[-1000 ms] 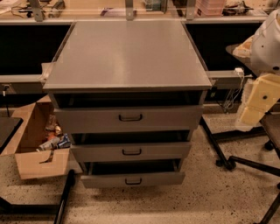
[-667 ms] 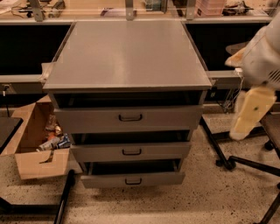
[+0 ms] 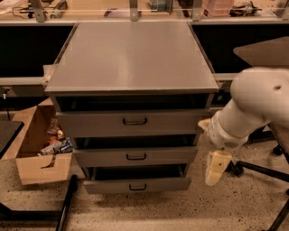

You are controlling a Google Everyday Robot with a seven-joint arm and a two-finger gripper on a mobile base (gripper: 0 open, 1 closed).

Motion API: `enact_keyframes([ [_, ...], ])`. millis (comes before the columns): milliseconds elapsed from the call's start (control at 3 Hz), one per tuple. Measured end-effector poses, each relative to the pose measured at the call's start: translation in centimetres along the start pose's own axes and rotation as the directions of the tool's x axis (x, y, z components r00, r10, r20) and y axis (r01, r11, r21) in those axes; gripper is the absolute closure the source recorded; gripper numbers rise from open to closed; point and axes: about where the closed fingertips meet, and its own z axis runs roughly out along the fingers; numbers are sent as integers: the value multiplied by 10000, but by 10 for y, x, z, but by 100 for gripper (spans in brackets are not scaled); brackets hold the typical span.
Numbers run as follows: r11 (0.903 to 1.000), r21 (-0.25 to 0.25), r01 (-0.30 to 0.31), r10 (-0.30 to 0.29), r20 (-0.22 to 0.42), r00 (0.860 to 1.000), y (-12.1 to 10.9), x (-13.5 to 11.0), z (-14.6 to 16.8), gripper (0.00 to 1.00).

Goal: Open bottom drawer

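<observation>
Seemingly ajar bottom drawer (image 3: pixel 108 185), gripper (image 3: pixel 215 168) beside

Place: workshop-lab.
Evidence: I see cluttered bench (image 3: pixel 90 6), metal cabinet (image 3: pixel 131 58), scrap box (image 3: pixel 43 169), speckled floor (image 3: pixel 135 212).
My gripper (image 3: pixel 216 168): low, right of cabinet.

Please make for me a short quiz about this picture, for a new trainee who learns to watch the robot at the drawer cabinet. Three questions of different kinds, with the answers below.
1. True or false: the gripper is touching the handle of the bottom drawer.
2. Where is the cardboard box? A) on the floor at the left of the cabinet in the picture; B) at its right; C) on top of it.
3. Fill in: the cabinet has ___ drawers.

Key
1. False: the gripper hangs at the right of the cabinet, apart from the handle.
2. A
3. three
</observation>
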Motion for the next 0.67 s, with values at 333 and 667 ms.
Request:
enact_keyframes([
  [333, 9976, -454, -523, 549, 581, 9968, 2, 11, 83, 0],
  [667, 9976, -454, -523, 549, 581, 9968, 2, 11, 83, 0],
])
